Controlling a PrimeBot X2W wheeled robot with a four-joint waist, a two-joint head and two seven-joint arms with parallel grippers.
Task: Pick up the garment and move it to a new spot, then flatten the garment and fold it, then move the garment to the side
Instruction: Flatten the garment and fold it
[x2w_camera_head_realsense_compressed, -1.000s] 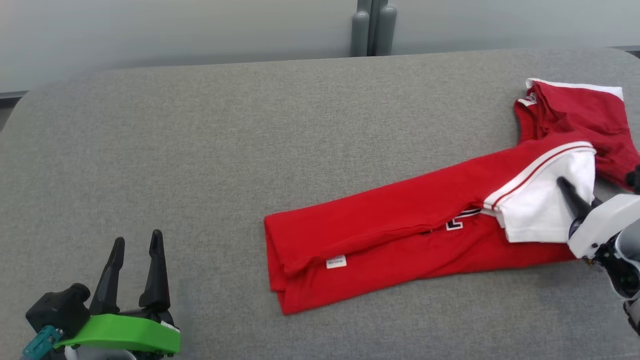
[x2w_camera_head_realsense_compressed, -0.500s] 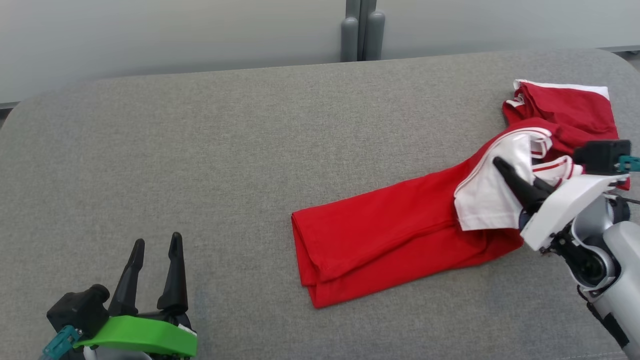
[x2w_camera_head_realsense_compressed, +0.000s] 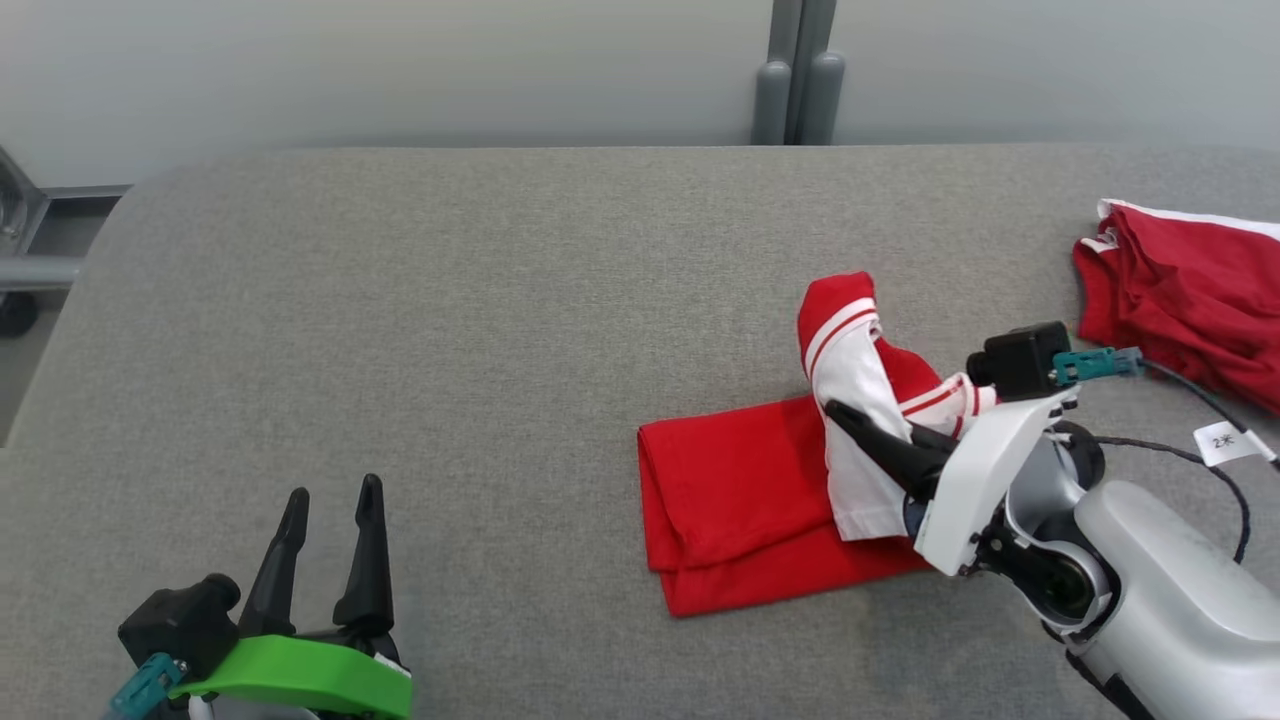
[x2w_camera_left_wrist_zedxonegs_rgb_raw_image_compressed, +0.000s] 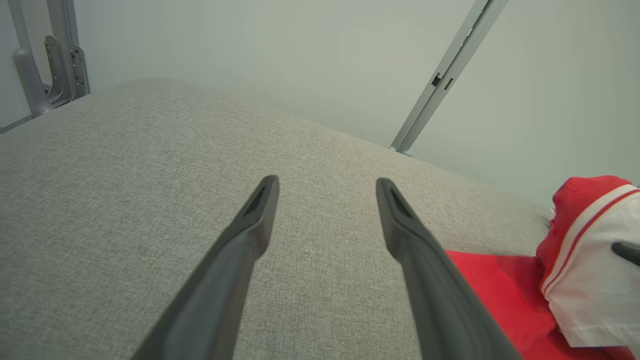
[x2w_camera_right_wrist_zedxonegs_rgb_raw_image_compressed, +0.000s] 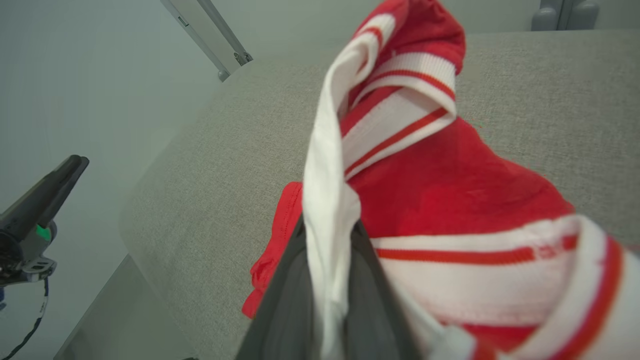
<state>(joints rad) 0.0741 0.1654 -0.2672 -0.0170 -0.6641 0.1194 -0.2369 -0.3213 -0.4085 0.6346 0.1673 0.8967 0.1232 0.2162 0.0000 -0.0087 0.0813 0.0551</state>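
Clamping a sleeve of the shirt, the right gripper holds it raised over the folded red body lying right of centre on the table. The left gripper hovers well to its left, fingers apart, empty.

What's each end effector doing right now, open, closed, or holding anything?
Left end effector: open, holding nothing.
Right end effector: closed on the red and white garment.

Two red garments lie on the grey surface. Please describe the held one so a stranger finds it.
On the grey padded surface, look right of centre: the red garment pinched by the right end effector. Unlike the crumpled garment at the right edge, its white striped sleeve is lifted.
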